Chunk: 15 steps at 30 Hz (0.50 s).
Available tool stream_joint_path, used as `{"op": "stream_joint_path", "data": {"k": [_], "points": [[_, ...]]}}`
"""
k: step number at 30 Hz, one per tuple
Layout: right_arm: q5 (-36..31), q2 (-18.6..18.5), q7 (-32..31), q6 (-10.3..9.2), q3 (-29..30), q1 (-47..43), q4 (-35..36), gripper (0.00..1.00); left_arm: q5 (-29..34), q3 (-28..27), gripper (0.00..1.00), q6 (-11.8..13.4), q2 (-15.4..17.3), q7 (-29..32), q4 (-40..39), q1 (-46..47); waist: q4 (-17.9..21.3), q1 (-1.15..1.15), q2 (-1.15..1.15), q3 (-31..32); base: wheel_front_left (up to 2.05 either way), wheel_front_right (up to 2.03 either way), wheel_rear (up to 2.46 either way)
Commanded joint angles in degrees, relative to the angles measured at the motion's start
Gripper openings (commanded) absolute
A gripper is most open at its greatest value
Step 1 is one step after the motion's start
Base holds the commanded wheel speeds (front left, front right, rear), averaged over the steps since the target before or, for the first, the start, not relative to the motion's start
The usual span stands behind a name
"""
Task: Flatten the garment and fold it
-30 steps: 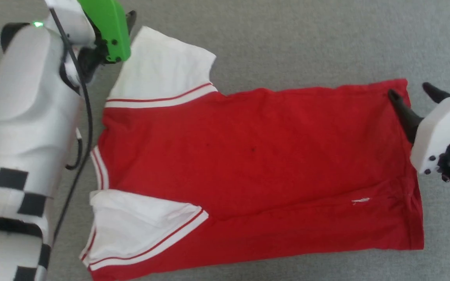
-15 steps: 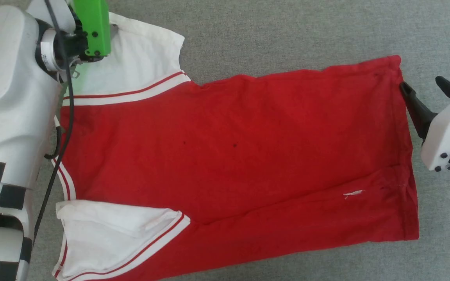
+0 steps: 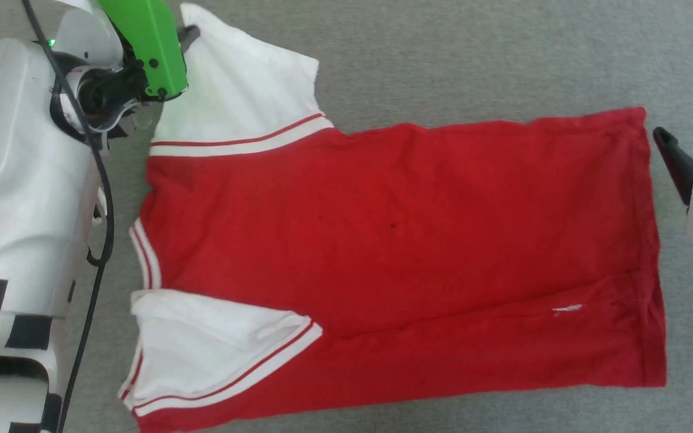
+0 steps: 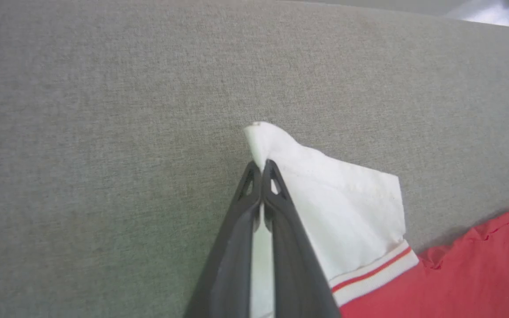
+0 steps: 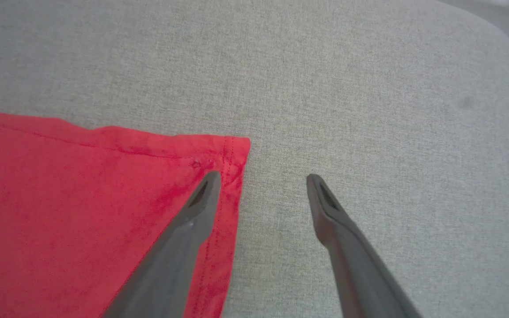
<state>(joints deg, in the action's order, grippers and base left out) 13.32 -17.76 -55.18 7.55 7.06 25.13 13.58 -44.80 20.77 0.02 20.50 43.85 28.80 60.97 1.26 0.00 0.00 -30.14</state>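
Left wrist view: left gripper [image 4: 262, 165] pinches garment [image 4: 347, 198] (sleeve corner).

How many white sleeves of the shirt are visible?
2: one sleeve at the head view's upper left, pinched by the left gripper; the other sleeve at its lower left, free.

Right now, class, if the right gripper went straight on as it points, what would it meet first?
Likely the red T-shirt, at its hem corner: the open right gripper straddles that edge, one finger over red cloth, the other over the grey surface. Height is unclear.
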Motion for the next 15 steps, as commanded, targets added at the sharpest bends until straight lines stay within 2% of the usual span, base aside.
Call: {"op": "stream_joint_path", "data": {"k": [1, 8, 15], "points": [[-0.54, -0.76, -0.99, -0.06, -0.60, 1.72, -0.70, 1.00, -0.31, -0.35, 0.00, -0.28, 0.46, -0.52, -1.09, -1.09, -2.01, 0.00, 0.00, 0.89, 0.00, 0.00, 0.00], [-2.56, -4.56, -7.40, -0.06, -4.93, 4.34, -6.26, 1.00, -1.07, -0.31, 0.00, -0.68, 1.06, -0.53, -8.10, -3.32, -5.01, 0.00, 0.00, -0.52, 0.00, 0.00, 0.00], [-2.34, -5.05, -11.64, -0.06, -7.19, 4.54, -9.39, 1.00, -1.98, -0.15, 0.00, -0.82, 0.95, -0.45, -12.23, -5.12, -6.46, 0.00, 0.00, -1.49, 0.00, 0.00, 0.00]]}}
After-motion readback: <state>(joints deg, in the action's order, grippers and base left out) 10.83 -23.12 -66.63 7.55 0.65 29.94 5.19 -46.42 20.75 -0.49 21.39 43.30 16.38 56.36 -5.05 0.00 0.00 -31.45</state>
